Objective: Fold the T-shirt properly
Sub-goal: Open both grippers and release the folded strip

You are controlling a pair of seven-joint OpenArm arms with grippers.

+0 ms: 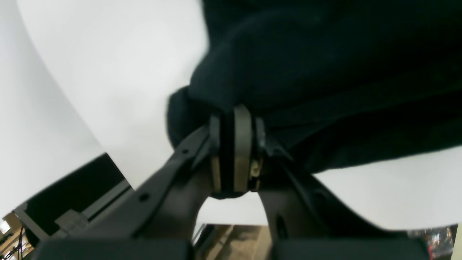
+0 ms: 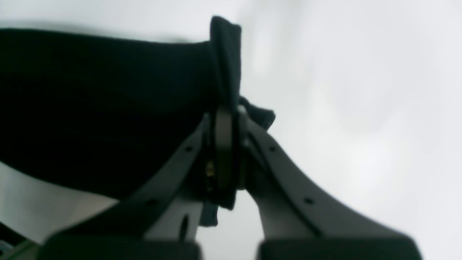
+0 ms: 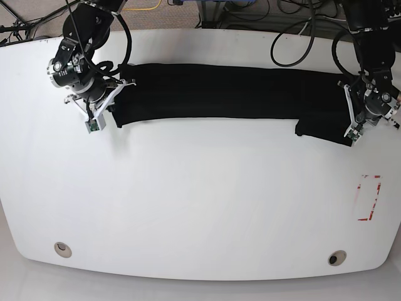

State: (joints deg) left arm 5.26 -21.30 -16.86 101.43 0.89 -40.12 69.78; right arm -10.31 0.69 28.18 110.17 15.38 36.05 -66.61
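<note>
1. Left gripper (image 1: 234, 119): 2 dark grey curved fingers (image 1: 169, 169) with small round holes along their sides; flat tan-edged pads at the tips.
2. Right gripper (image 2: 227, 115): the same build, with dark grey curved fingers (image 2: 288, 180) pierced by small round holes and a small brass-coloured fitting beside the pads.
3. Base view: both arms are black, jointed segments with white bracket parts at the wrists.
4. Black cables loop along each arm.
</note>
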